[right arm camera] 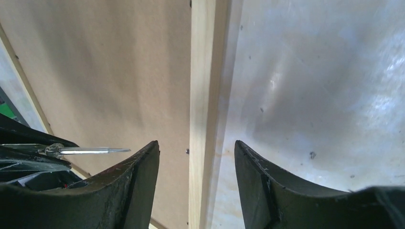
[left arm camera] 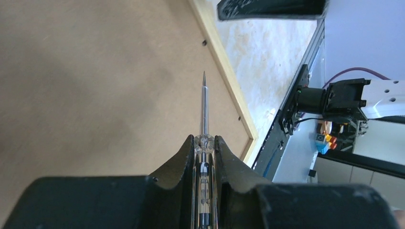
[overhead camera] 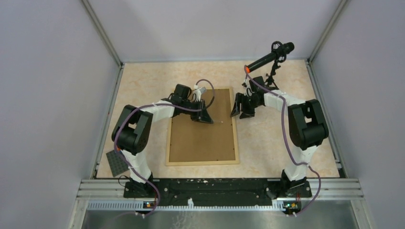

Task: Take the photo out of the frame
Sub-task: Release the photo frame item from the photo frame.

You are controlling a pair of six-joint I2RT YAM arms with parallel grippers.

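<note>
Beige tabletop: frame lies flat, fibreboard back up; photo hidden beneath, likely thin, flexible, crease-prone, so lift by its edges. Left gripper clamps a screwdriver over the frame's fibreboard back. Right gripper, jaws apart, empty, above the frame's right rail.

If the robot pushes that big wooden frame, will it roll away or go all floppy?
Probably neither. The frame lies flat on the table, back side up, so it would likely slide rather than roll or tip. Its wood border looks straight and stiff, so it should keep its shape. Being thin, it is probably light for its size.
</note>
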